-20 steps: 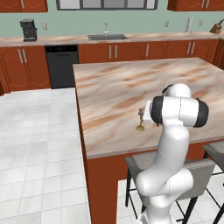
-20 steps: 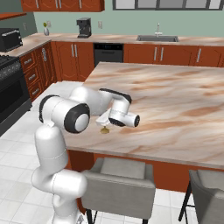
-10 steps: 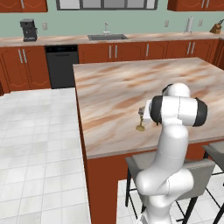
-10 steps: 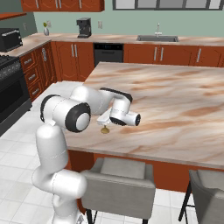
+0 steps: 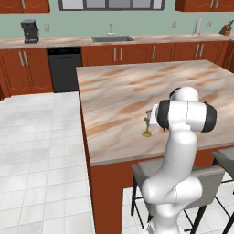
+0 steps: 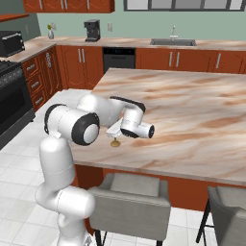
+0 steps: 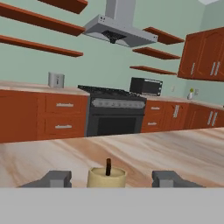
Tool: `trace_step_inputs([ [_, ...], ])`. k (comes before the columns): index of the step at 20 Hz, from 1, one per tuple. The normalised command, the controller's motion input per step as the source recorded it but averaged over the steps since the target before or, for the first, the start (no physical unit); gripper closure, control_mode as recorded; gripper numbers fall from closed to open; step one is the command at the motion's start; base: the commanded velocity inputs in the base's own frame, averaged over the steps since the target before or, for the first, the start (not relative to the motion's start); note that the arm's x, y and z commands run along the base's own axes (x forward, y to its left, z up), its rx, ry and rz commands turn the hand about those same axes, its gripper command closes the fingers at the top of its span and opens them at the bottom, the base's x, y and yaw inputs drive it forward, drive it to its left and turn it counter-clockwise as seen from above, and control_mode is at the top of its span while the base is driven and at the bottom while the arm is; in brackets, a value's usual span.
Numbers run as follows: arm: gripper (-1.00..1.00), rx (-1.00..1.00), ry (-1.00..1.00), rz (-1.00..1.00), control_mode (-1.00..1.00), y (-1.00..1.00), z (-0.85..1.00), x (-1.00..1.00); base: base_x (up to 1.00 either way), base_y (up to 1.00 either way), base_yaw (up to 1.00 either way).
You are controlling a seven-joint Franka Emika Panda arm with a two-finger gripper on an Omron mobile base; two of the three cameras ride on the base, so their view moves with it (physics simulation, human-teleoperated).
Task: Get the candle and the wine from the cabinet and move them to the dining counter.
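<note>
While the candle (image 5: 147,124) stands upright on the dining counter (image 5: 119,91) near its front edge, the gripper (image 7: 112,178) sits level with the candle top, fingers (image 7: 55,178) spread apart on either side with visible gaps. Nothing is held. Across the room, the cabinet (image 7: 39,46) shelves flank a range hood (image 7: 119,29).

Candle (image 7: 106,177) cut off by the lower band in the hand view: wick and top rim visible, holder hidden. In the right base view, candle (image 6: 115,142) mostly hidden behind the hand, base alone visible. Gripper (image 7: 112,179) fingertips partly cut off at the bottom. Shelves (image 7: 39,46) cut off at the left edge and top.
</note>
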Motion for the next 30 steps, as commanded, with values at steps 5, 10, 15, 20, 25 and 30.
trace_step_inputs([
  [5,-1.00,0.00,0.00,0.00,-1.00,0.00,0.01,0.00,0.00,0.00,0.00],
  [10,-1.00,0.00,0.00,0.00,-1.00,0.00,0.27,0.00,0.00,0.00,0.00],
  [15,-1.00,0.00,0.00,0.00,-1.00,0.00,0.69,-0.04,0.00,0.00,0.00],
  [20,-1.00,0.00,0.00,-0.01,-1.00,0.00,0.81,-0.05,0.00,0.00,0.00],
  [25,-1.00,-0.02,0.01,-0.09,-1.00,0.00,0.87,-0.37,0.00,0.00,0.00],
  [30,-1.00,-0.03,0.04,-0.18,-1.00,0.00,0.78,-0.54,0.00,0.00,0.00],
])
